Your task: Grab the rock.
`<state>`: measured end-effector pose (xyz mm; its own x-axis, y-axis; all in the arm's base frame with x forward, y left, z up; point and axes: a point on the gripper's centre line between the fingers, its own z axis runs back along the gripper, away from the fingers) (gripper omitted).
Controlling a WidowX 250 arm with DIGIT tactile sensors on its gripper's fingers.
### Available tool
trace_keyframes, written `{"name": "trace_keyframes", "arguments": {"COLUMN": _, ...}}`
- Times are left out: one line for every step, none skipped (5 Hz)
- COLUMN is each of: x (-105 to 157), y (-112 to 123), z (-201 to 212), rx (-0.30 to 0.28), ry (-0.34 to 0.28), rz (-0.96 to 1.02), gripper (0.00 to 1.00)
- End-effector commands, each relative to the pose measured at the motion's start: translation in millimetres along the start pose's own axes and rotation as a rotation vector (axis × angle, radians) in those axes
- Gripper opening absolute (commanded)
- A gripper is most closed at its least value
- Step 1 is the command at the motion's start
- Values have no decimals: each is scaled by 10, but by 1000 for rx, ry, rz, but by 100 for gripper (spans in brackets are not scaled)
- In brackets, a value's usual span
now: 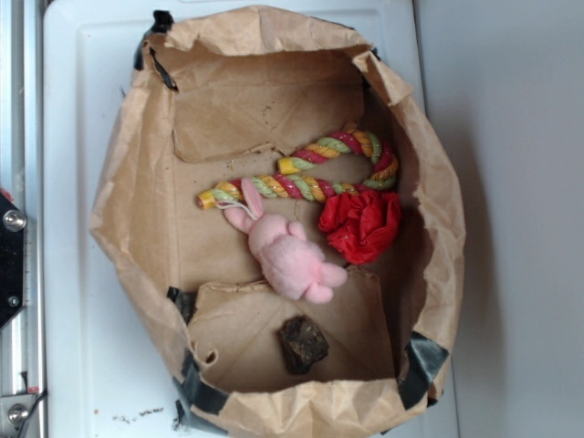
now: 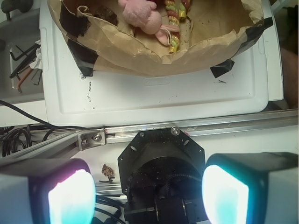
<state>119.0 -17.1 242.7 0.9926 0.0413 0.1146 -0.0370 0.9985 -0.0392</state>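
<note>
The rock (image 1: 302, 344), a small dark rough chunk, lies on the floor of the open brown paper bag (image 1: 137, 210), near its lower edge and just below the pink plush bunny (image 1: 287, 255). Nothing touches it. The gripper does not show in the exterior view. In the wrist view my gripper (image 2: 148, 193) is open, its two glowing pads (image 2: 72, 196) far apart with nothing between them. It hangs over the black robot base (image 2: 161, 161), outside the bag. A dark brown patch (image 2: 105, 16) left of the bunny (image 2: 142, 16) could be the rock.
A red wrinkly fabric ball (image 1: 361, 224) and a striped rope toy (image 1: 315, 173) lie deeper in the bag. The bag stands on a white tray (image 2: 159, 95). An aluminium rail (image 2: 196, 128) runs between the tray and the robot base, with cables (image 2: 18, 137) to the left.
</note>
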Motion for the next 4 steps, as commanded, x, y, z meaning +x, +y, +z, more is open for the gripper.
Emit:
{"name": "trace_keyframes", "arguments": {"x": 0, "y": 0, "z": 0, "rx": 0, "ry": 0, "rz": 0, "gripper": 100}}
{"name": "trace_keyframes", "arguments": {"x": 422, "y": -211, "z": -24, "rx": 21, "ry": -39, "rz": 21, "gripper": 100}}
{"name": "trace_keyframes", "arguments": {"x": 640, "y": -311, "z": -87, "rx": 38, "ry": -47, "rz": 17, "gripper": 100}}
{"name": "trace_keyframes", "arguments": {"x": 813, "y": -332, "z": -177, "rx": 39, "ry": -66, "rz": -36, "gripper": 100}}
